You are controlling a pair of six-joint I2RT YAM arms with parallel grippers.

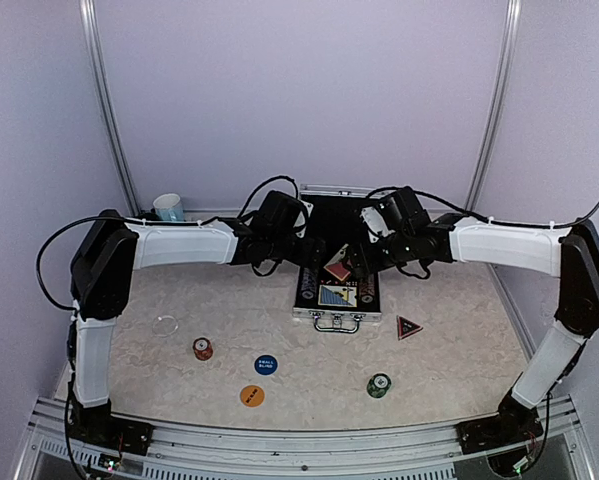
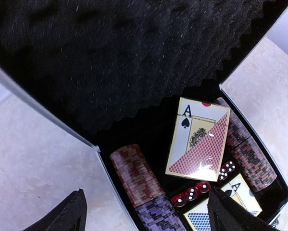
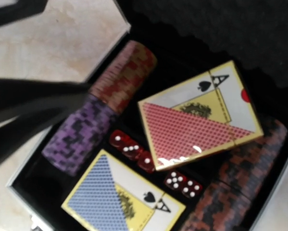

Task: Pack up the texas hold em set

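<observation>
The silver case [image 1: 337, 318] lies open mid-table with its black foam lid [image 2: 110, 57] raised. Inside are a red-backed card deck [image 2: 199, 139] resting tilted on red dice [image 2: 192, 194], a blue-backed deck [image 3: 119, 197], and rows of chips [image 2: 139, 178]. My left gripper [image 2: 146, 216] hovers open over the case's left side, with nothing between its fingers. My right gripper [image 1: 362, 265] hangs over the case's right side. Its own fingers are outside the wrist view and it holds nothing. Dark blurred bars [image 3: 33, 110] cross the left of that view.
On the table in front of the case lie a dark triangular marker [image 1: 409, 327], a red chip stack [image 1: 203, 348], a green chip stack [image 1: 379, 384], a blue button [image 1: 266, 365] and an orange button [image 1: 252, 396]. A light blue mug [image 1: 169, 207] stands back left.
</observation>
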